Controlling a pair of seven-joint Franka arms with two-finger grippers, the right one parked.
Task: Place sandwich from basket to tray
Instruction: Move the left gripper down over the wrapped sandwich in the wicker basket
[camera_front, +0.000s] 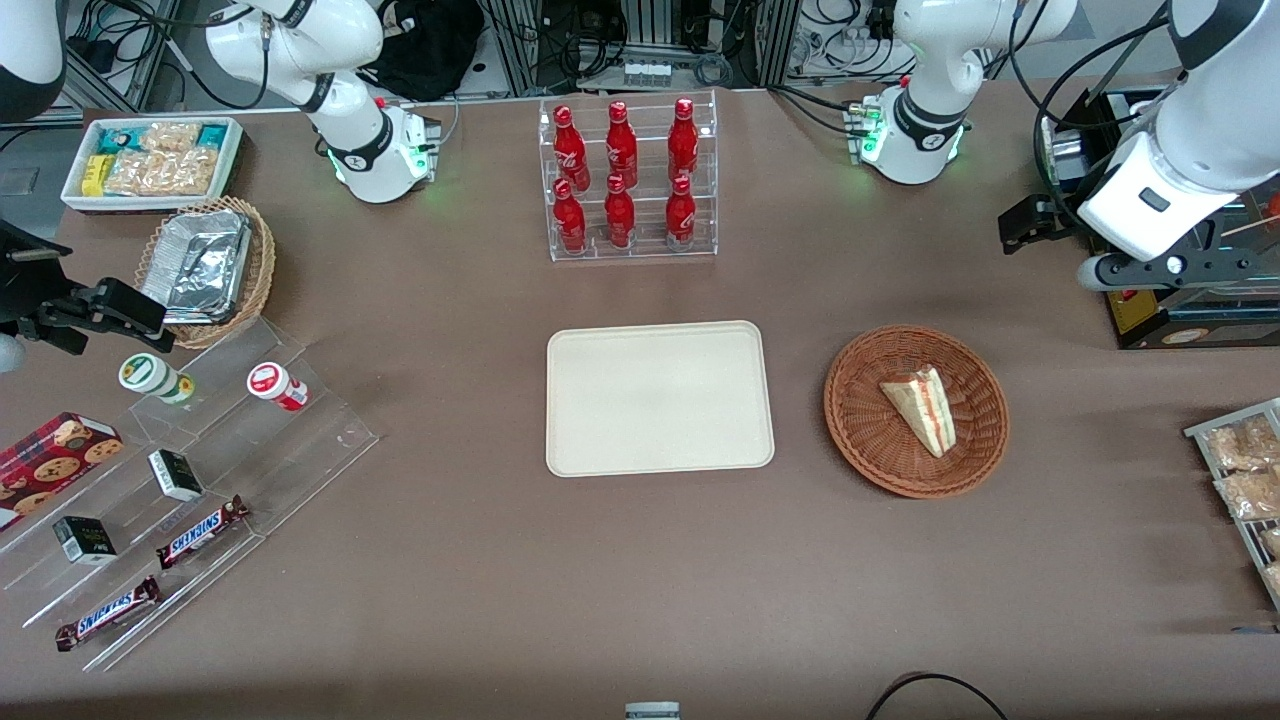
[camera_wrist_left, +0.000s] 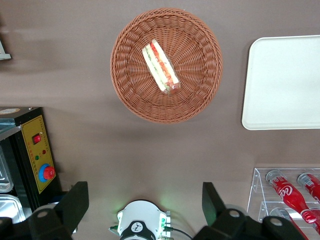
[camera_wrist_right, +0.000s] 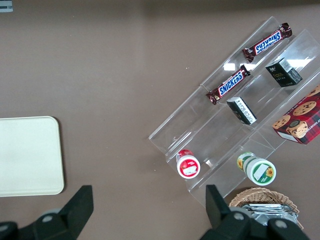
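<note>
- Gripper (camera_wrist_left: 144, 205) of the left arm hangs high above the table, farther from the front camera than the basket and toward the working arm's end; its two dark fingers (camera_wrist_left: 75, 202) stand wide apart, holding and touching nothing.
- Between those fingers the wrist view looks down on bare brown table (camera_front: 640, 580) and the arm's own white base (camera_wrist_left: 142, 227).
- Sandwich (camera_front: 922, 408) lies on its side in the basket (camera_front: 860, 425), its red, yellow and green filling edge showing, its narrow tip pointing toward the front camera.
- Basket sits on the table beside the tray (camera_front: 659, 398), a strip of table between them; the two are not touching.
- Tray lies flat near the table's middle with nothing on it.
- Clear rack of red bottles (camera_front: 625, 175) stands farther from the front camera than the tray.
- Black box with a yellow panel and red button (camera_wrist_left: 39, 160) stands near the basket, toward the working arm's end.
</note>
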